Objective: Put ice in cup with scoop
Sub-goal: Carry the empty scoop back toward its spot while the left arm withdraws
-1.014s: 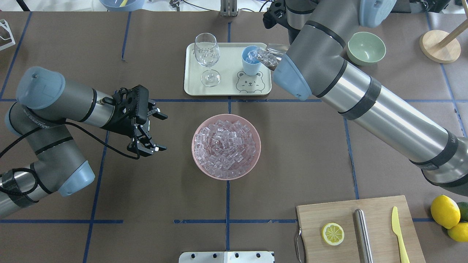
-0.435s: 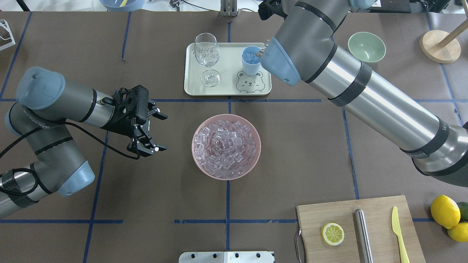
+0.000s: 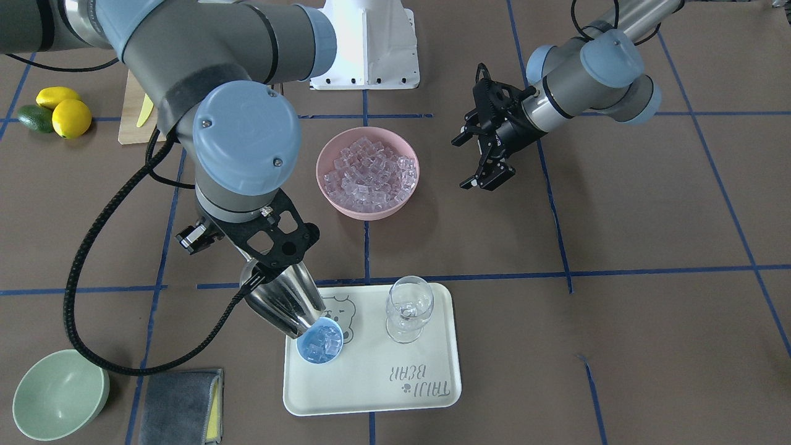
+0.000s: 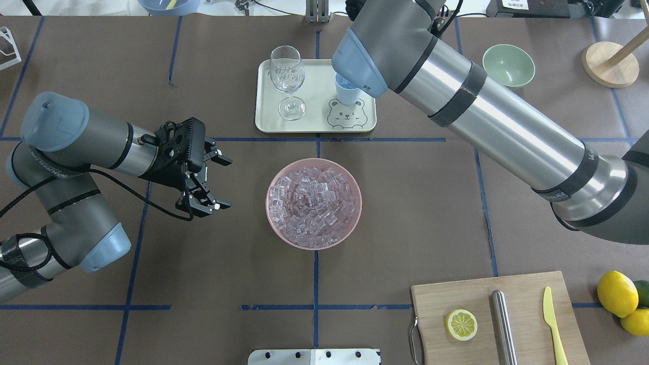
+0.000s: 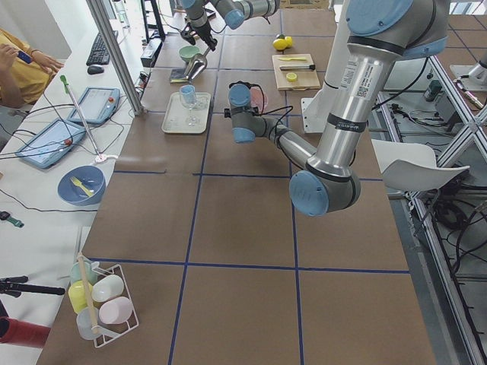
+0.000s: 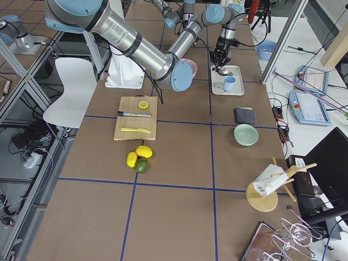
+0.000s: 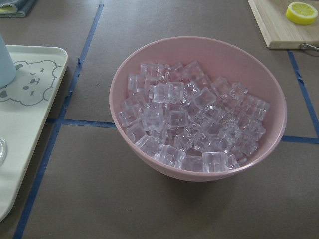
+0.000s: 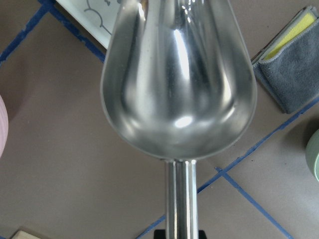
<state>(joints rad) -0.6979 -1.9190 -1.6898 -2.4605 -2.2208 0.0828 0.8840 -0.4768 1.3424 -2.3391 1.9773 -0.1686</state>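
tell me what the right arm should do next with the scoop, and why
Probably lift the scoop clear of the cup and level it. Its trough looks empty in the right wrist view, its lip sits at the cup's rim, and ice lies in the cup. More waits in the pink bowl if needed.

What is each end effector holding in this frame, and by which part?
The right end effector grips the scoop by its rod handle. The left end effector is open, holding nothing.
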